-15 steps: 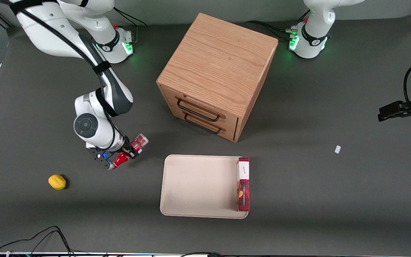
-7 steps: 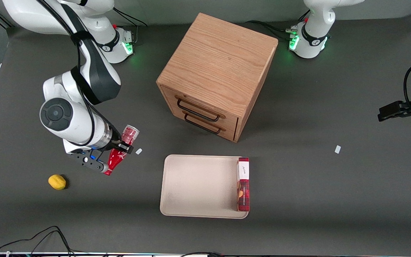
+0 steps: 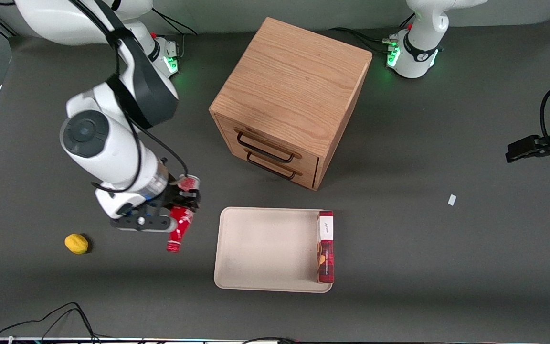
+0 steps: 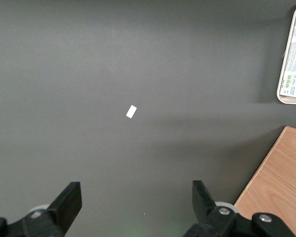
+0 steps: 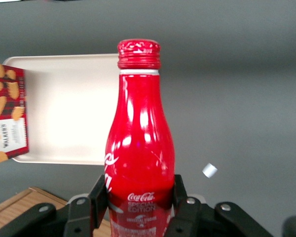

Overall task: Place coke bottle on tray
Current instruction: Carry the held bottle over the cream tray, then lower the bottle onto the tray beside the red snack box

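My right gripper (image 3: 183,209) is shut on the coke bottle (image 3: 179,228), a slim red bottle with a red cap and white lettering. It holds the bottle above the table, tilted, with the cap pointing toward the front camera. In the right wrist view the fingers (image 5: 99,195) clamp the lower body of the bottle (image 5: 139,143). The beige tray (image 3: 265,248) lies flat on the table beside the bottle, toward the parked arm's end, and also shows in the right wrist view (image 5: 74,118). The bottle is apart from the tray's rim.
A flat red box with a white label (image 3: 325,246) lies along the tray's edge nearest the parked arm. A wooden drawer cabinet (image 3: 289,100) stands farther from the camera than the tray. A yellow lemon (image 3: 76,243) lies toward the working arm's end. A white scrap (image 3: 452,199) lies on the table.
My gripper has lifted the bottle and carried it toward the tray. The bottle's cap has swung round to point at the front camera.
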